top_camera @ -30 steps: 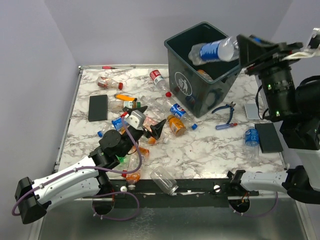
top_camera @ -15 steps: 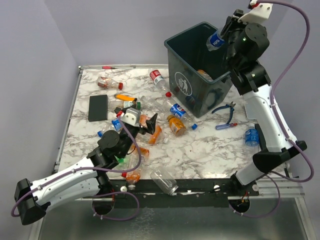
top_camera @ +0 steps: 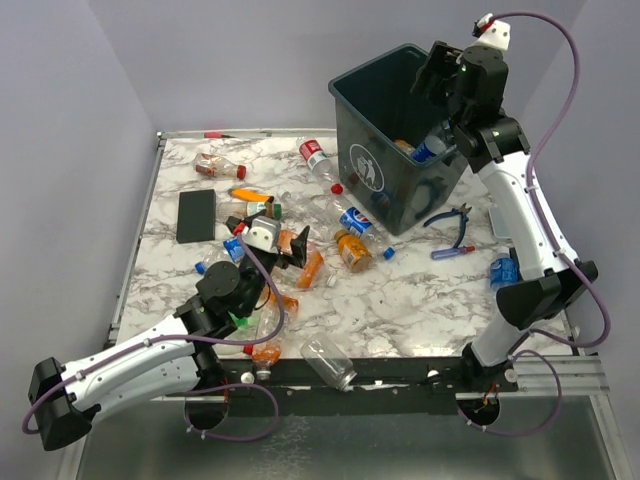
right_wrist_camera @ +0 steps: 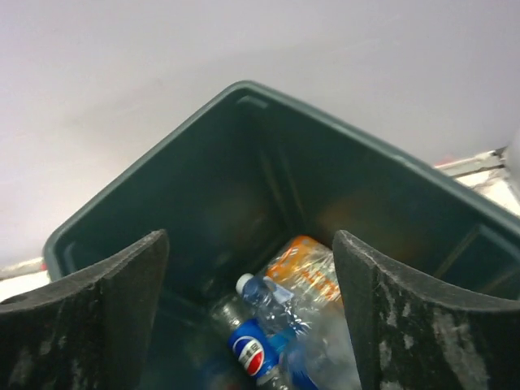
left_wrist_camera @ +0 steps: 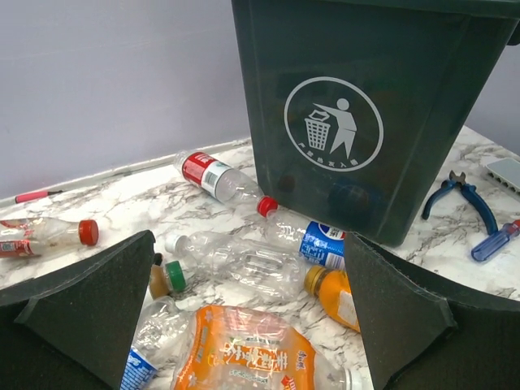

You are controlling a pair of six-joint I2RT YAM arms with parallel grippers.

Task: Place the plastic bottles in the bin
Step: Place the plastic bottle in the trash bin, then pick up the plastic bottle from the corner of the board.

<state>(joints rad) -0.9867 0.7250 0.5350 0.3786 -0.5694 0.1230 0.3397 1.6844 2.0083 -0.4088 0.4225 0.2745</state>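
Note:
The dark green bin (top_camera: 400, 195) stands at the back right of the table, logo side (left_wrist_camera: 333, 123) facing my left wrist camera. My right gripper (top_camera: 440, 72) hangs open over it (right_wrist_camera: 248, 244), holding nothing. Inside the bin (right_wrist_camera: 244, 162) lie a blue-labelled bottle (right_wrist_camera: 256, 353), a clear one (right_wrist_camera: 280, 305) and an orange-labelled one (right_wrist_camera: 307, 266). My left gripper (top_camera: 283, 233) is open well above the heap of plastic bottles (top_camera: 345, 235), nothing between its fingers (left_wrist_camera: 248, 244). Under it lie a clear bottle (left_wrist_camera: 252, 266), a crushed orange-labelled bottle (left_wrist_camera: 244, 349), an orange bottle (left_wrist_camera: 335, 294) and a blue-labelled bottle (left_wrist_camera: 323, 241).
Blue-handled pliers (top_camera: 456, 222) and a blue screwdriver (top_camera: 447, 252) lie right of the bin. A black pad (top_camera: 196, 215) lies at the left. A crushed blue bottle (top_camera: 503, 272) sits beside the right arm. A clear bottle (top_camera: 328, 362) rests at the front edge.
My right gripper carried a blue-labelled bottle over the bin, opened and dropped it in. My left gripper shifted slightly over the heap, still open.

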